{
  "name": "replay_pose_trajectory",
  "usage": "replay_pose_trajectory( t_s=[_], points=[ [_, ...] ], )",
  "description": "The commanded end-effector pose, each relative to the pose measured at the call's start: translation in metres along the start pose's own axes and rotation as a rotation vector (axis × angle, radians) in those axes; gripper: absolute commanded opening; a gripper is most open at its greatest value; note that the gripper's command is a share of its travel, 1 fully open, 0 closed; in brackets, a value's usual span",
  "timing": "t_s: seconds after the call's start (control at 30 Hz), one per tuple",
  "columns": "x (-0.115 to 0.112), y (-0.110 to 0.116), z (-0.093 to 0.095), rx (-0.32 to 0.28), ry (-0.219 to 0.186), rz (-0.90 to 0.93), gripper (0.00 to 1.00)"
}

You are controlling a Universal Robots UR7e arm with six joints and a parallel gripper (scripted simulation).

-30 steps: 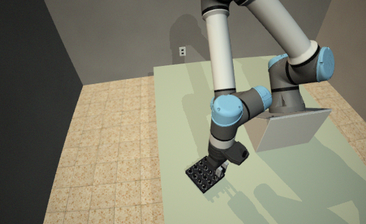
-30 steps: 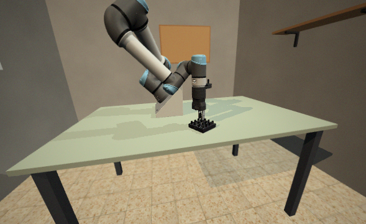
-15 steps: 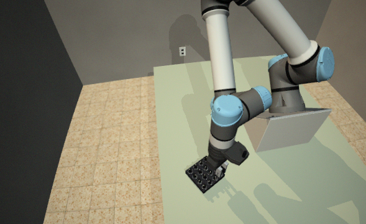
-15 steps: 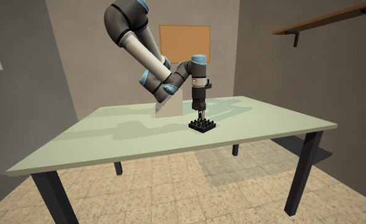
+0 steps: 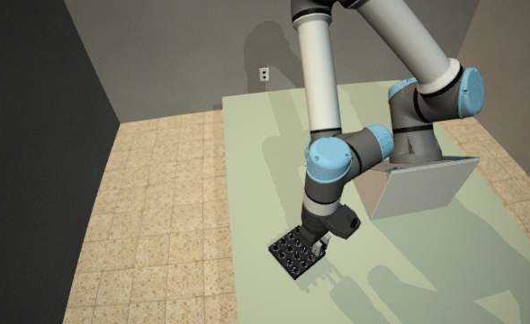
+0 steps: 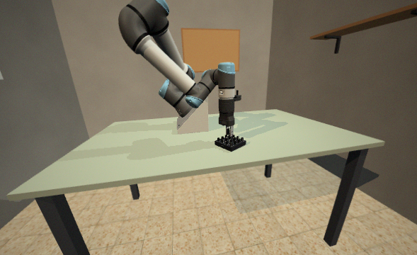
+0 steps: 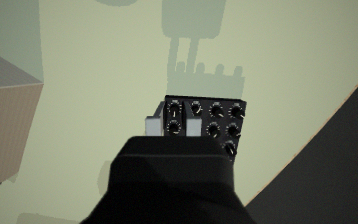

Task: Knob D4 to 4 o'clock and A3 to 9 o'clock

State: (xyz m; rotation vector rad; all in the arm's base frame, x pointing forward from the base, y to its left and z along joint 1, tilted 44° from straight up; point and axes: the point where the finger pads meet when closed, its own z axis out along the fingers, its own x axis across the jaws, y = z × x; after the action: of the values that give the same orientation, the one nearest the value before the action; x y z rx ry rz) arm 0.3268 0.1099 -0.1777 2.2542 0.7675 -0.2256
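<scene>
The black knob box (image 5: 297, 250) stands on the green table near its front edge. It also shows in the exterior view (image 6: 230, 142) and in the wrist view (image 7: 205, 125). My gripper (image 7: 174, 109) points straight down over the box and is partly open. Its two grey fingers straddle one corner knob (image 7: 172, 128). A small gap shows on each side of that knob. The corner knob has its white line pointing toward me. The printed names are too small to read. My gripper also shows in the top view (image 5: 317, 247).
The arm's grey wedge-shaped base (image 5: 419, 186) stands behind the box, to the right. The table's front edge (image 7: 325, 130) runs close by the box, with tiled floor below it.
</scene>
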Motion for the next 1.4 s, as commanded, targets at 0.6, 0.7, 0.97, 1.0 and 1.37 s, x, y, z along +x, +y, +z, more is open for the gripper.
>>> replay_pose_trajectory(
  t_s=[0.6,0.7,0.97,1.0,1.37],
  points=[
    [0.0003,0.0001,-0.0004,0.000,0.001,0.000,0.30],
    [0.0003,0.0001,-0.0004,0.000,0.001,0.000,0.30],
    [0.0003,0.0001,-0.0004,0.000,0.001,0.000,0.30],
    [0.0003,0.0001,-0.0004,0.000,0.001,0.000,0.30],
    [0.0003,0.0001,-0.0004,0.000,0.001,0.001,0.30]
  ],
)
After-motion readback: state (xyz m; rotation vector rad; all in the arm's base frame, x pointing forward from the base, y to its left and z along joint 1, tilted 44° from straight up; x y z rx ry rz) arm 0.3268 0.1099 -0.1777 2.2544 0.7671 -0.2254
